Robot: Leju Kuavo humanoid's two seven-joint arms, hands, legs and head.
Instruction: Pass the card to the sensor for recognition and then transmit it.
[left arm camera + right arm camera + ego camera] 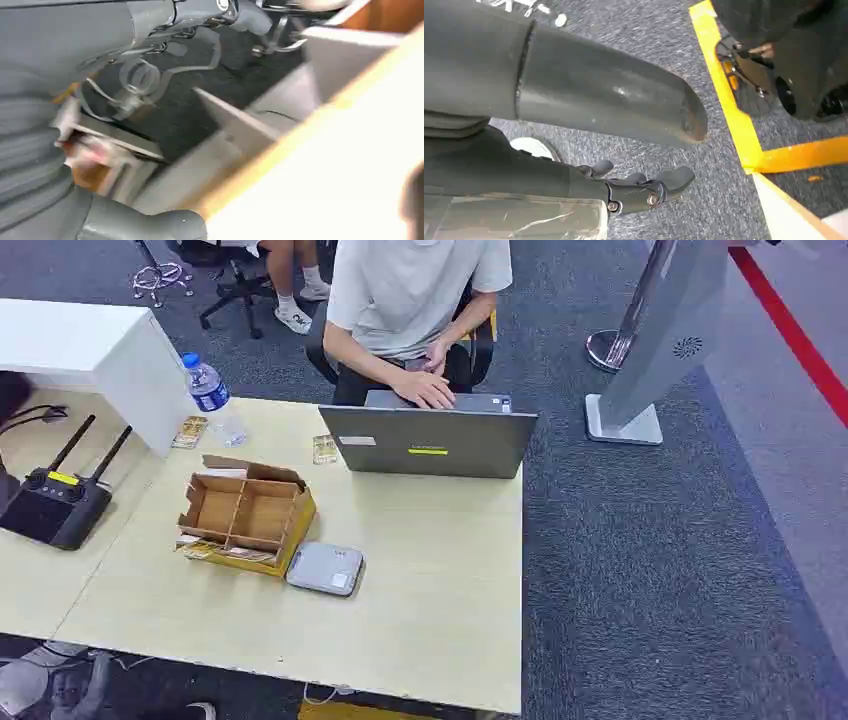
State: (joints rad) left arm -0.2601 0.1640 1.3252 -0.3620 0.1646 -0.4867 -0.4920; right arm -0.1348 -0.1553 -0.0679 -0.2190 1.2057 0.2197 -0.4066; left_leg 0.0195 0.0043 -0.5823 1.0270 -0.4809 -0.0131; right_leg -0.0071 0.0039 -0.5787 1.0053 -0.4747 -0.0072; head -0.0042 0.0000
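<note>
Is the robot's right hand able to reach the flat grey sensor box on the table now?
Probably yes. The right hand hangs empty over the carpet, and the flat grey sensor box lies uncovered, with only the cardboard box beside it.

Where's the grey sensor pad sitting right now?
In the head view the grey sensor pad lies flat on the pale table, left of centre, against the near right corner of the open cardboard box and nearer the robot than the laptop.
</note>
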